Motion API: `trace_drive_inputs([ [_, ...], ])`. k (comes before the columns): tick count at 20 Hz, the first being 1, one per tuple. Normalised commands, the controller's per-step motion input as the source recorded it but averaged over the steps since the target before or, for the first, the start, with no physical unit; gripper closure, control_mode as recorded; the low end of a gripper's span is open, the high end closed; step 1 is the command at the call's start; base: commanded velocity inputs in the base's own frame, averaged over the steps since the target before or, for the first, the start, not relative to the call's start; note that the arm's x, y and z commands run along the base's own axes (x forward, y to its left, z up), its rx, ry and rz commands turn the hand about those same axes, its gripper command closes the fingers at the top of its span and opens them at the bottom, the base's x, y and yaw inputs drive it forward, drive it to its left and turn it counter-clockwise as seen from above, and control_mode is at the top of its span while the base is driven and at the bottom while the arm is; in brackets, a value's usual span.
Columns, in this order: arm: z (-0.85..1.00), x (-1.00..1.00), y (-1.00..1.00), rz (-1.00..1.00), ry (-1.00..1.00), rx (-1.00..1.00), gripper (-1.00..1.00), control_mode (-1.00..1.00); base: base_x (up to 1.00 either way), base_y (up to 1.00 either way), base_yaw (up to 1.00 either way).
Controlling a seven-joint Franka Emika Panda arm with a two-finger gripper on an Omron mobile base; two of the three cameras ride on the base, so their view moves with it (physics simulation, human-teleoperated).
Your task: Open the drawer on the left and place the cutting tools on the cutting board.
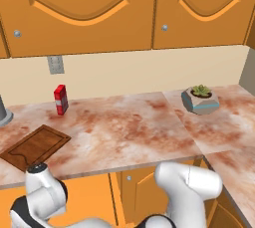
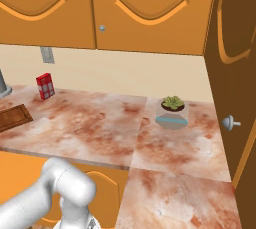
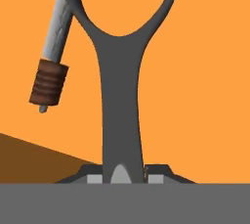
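A dark grey peeler (image 3: 119, 96) with a Y-shaped head lies on the orange floor of the open drawer (image 3: 205, 96). My gripper (image 3: 125, 179) is shut on the lower end of its handle, one fingertip on each side. Beside the peeler's head lies a grey rod-like tool with a brown ridged end (image 3: 51, 71); whether it is the knife I cannot tell. The dark brown cutting board (image 1: 35, 146) (image 2: 12, 118) lies on the counter at the left, above the open drawer (image 1: 84, 197), and my arm reaches down into that drawer.
On the marble counter stand a red box (image 1: 61, 99) (image 2: 45, 86) near the wall and a potted succulent (image 1: 200, 98) (image 2: 172, 112) to the right. A grey object (image 1: 2, 112) sits at the far left. A tall cabinet door with a knob (image 2: 230, 122) bounds the right side.
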Motion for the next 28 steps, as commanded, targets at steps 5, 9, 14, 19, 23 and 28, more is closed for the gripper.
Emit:
trace_drive_inputs([
  [5,0.91,-0.02,-0.01,0.06,0.0,0.0,1.0,-1.0,0.0,0.0,0.0],
  [9,0.95,0.0,0.0,0.07,0.0,0.0,1.0,-1.0,0.0,0.0,0.0],
  [14,0.74,0.19,0.0,0.04,0.0,0.0,1.0,-1.0,0.0,0.0,0.0],
  [19,0.27,0.87,-0.08,0.0,-0.04,0.0,1.0,-1.0,0.0,0.0,0.0],
  [23,0.05,0.92,-0.11,-0.02,-0.07,0.0,1.0,-1.0,0.0,0.0,0.0],
  [28,0.01,0.8,-0.02,-0.02,-0.03,0.0,1.0,-1.0,0.0,0.0,0.0],
])
